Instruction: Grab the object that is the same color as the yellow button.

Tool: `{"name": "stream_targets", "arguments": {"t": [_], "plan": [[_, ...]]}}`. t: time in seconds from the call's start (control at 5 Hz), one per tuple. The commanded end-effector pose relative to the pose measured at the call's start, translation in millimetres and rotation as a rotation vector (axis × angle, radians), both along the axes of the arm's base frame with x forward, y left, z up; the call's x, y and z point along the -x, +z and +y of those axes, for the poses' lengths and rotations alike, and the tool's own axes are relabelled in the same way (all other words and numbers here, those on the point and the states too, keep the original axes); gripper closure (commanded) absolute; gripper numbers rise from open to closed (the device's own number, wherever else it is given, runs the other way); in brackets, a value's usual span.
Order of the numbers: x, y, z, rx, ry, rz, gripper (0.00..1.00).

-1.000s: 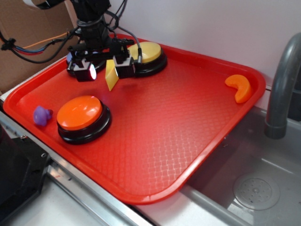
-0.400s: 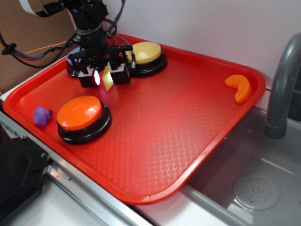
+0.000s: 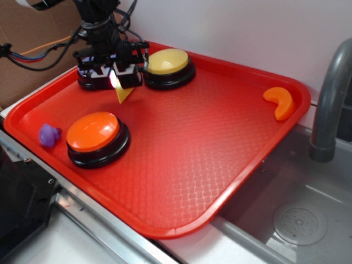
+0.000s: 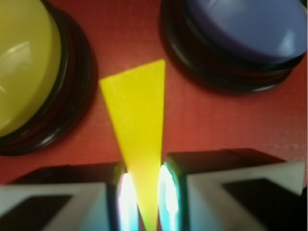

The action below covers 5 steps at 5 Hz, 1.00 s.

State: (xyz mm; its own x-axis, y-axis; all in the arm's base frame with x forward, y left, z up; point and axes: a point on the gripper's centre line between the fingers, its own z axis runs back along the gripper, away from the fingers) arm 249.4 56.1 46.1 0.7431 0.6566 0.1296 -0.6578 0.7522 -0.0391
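Observation:
The yellow wedge [image 3: 124, 93] has its narrow end between my gripper's [image 3: 118, 78] fingers at the tray's far left, just left of the yellow button [image 3: 168, 60]. In the wrist view the wedge [image 4: 137, 120] narrows into my gripper [image 4: 144, 195], whose lit pads [image 4: 126, 197] press on both sides of its tip. The gripper is shut on the wedge. The yellow button [image 4: 24, 62] lies to the left there and the purple-topped button [image 4: 245, 29] to the right.
The red tray [image 3: 181, 181] also holds an orange-topped button [image 3: 92, 131], a small purple piece [image 3: 48, 133] and an orange crescent [image 3: 280, 102]. A grey faucet [image 3: 330, 99] and sink [image 3: 297, 220] stand to the right. A cardboard box [image 3: 33, 33] is behind.
The jaws have closed from wide apart onto the yellow wedge. The gripper has shifted a little left and back with the wedge between its fingers.

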Motion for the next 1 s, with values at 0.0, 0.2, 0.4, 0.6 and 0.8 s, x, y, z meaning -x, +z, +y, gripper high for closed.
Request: {"name": "stream_targets", "arguments": {"t": [0.0,0.2,0.4,0.6,0.8], "plan": [[1.6,48.8,-19.1,-0.018,-0.148,-0.061,1.00],[8.3,70.2,-40.4,-0.043,-0.278,-0.003,1.00],[19.5,90.7,-64.9,-0.015,-0.448,0.052,1.00],[24.1,90.6,-78.2,0.034,-0.542,0.081,1.00],[26.3,91.2,-76.6,0.013,-0.570,0.118,1.00]]}}
